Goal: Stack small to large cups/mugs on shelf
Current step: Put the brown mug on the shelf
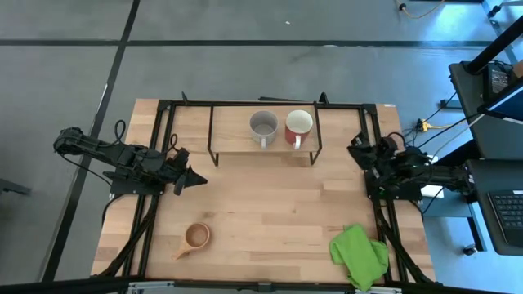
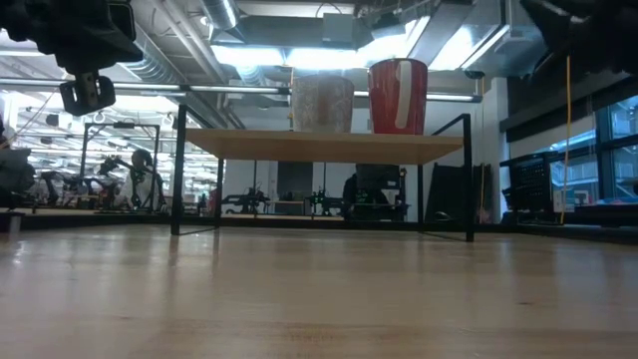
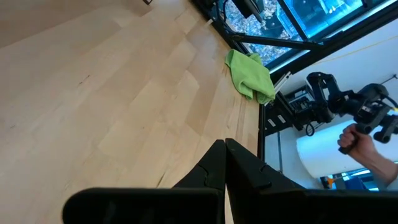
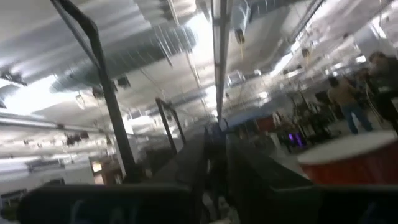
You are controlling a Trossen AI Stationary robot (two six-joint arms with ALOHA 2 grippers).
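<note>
The grey mug (image 1: 263,125) and the red mug (image 1: 299,126) with its cream inside stand upright side by side on the light-wood shelf (image 1: 233,135); the low view shows the grey mug (image 2: 321,103) and the red mug (image 2: 398,96) on the shelf board (image 2: 319,147). The small tan wooden cup (image 1: 197,237) sits on its base on the tabletop near the near edge, handle toward the near-left. My left gripper (image 1: 198,180) is shut and empty, off the shelf's left end. My right gripper (image 1: 356,150) is part open and empty beyond the shelf's right end; its wrist view catches the red mug's rim (image 4: 351,155).
A crumpled green cloth (image 1: 359,255) lies at the table's near-right corner, and shows as green cloth (image 3: 250,74) in the left wrist view. Black frame rails (image 1: 159,155) run along both table sides. Bare wood (image 1: 278,204) lies between shelf and wooden cup. A person's hand (image 3: 357,143) shows beyond the table.
</note>
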